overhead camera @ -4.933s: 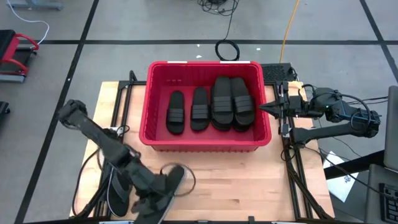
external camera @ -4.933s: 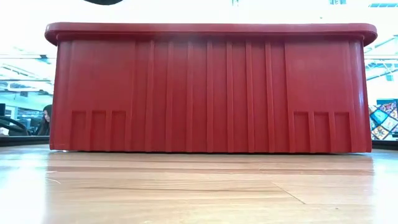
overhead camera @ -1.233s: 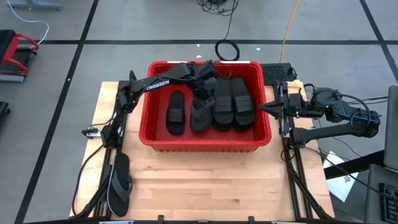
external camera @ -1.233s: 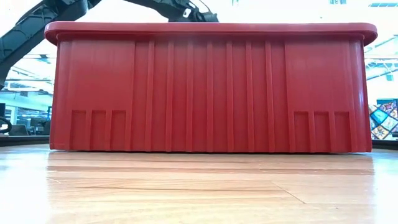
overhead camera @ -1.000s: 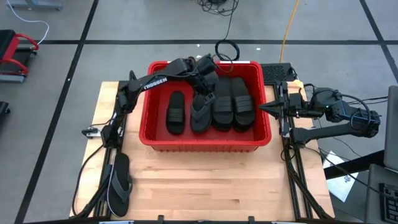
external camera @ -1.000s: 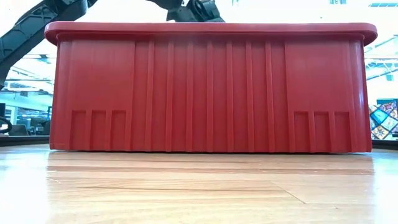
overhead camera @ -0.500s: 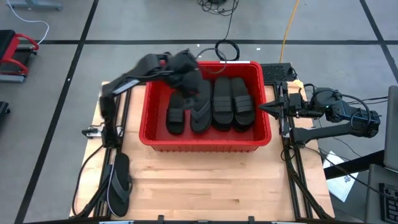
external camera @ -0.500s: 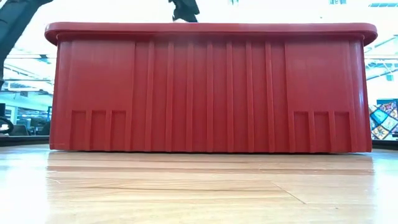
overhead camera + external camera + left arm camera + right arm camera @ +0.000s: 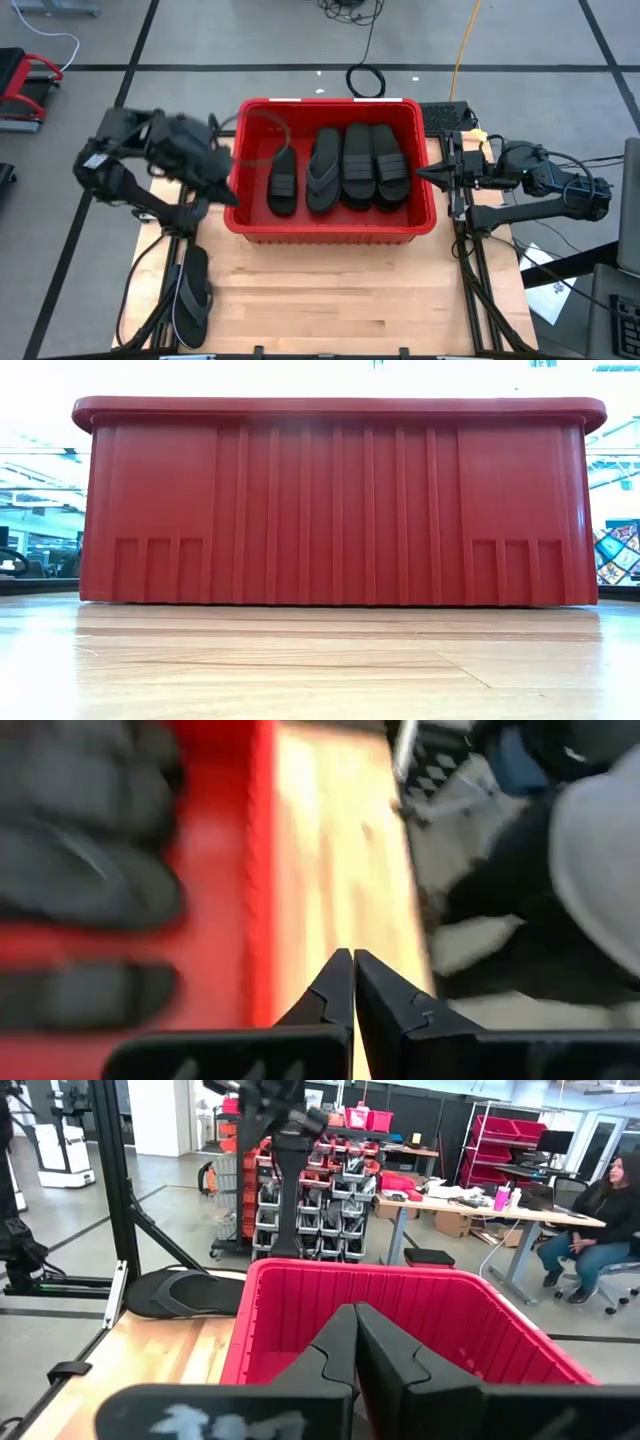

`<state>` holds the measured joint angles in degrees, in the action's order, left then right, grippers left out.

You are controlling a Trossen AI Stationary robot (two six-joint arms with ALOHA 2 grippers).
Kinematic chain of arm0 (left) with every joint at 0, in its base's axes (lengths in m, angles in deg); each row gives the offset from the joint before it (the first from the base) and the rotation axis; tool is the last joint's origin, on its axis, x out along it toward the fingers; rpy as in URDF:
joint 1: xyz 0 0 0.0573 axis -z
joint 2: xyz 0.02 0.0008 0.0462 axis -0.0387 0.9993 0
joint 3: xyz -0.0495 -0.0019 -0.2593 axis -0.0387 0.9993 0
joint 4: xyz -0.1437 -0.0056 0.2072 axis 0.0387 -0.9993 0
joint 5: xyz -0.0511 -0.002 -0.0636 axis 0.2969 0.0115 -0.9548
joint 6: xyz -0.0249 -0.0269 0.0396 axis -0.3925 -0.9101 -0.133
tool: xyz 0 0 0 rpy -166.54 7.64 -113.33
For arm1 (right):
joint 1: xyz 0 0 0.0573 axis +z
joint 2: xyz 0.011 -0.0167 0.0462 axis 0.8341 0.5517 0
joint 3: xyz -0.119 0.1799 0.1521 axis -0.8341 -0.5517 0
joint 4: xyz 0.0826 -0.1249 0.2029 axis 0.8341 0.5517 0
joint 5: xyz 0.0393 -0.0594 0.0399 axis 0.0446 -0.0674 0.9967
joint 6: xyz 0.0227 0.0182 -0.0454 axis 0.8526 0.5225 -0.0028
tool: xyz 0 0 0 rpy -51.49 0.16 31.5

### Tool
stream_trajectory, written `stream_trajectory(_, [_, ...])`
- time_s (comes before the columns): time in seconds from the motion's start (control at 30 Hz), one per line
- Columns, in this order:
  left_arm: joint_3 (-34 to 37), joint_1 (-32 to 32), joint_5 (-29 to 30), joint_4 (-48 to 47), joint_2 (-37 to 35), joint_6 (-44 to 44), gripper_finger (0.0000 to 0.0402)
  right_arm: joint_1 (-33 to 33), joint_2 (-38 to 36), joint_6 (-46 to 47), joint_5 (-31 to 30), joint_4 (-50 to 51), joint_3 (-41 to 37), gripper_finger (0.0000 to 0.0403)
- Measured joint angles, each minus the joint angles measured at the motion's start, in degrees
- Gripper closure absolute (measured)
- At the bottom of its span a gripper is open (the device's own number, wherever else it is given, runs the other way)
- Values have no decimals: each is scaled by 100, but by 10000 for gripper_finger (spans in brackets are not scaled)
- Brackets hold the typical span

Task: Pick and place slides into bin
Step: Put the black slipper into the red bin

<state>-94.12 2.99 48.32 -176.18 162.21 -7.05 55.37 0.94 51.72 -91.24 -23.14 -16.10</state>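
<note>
Overhead: slides, flat black rubber sandals (image 9: 345, 167), lie abreast inside the large red slotted plastic bin (image 9: 330, 231), sorted side by side so more can fit. One black flip-flop (image 9: 193, 293) waits on the pale wooden table (image 9: 340, 300) by the near left corner. The left gripper (image 9: 222, 186), clenched and empty, hangs just outside the bin's left wall, probably bound for the flip-flop.

Table-level view: only the bin's wall.

Left wrist: fingertips pressed together.

Right wrist: the right gripper (image 9: 353, 1320), clamped shut, waits beside the bin.

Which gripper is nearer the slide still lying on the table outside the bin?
Left. The left gripper hangs beside the bin's left wall, just beyond the slide; the right gripper waits across the bin.
</note>
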Motion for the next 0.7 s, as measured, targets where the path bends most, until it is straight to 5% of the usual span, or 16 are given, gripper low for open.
stream_trajectory(0.23, [2155,1254,100,45,-881,-2427,398,0,74,-236,-13,-2,0,403])
stream_trajectory(0.37, [3512,1977,-330,53,-1260,-3939,389,0,118,-234,-13,-2,0,403])
stream_trajectory(0.7, [5841,3499,-584,2052,-1336,-6241,234,0,116,-236,-4,-2,0,403])
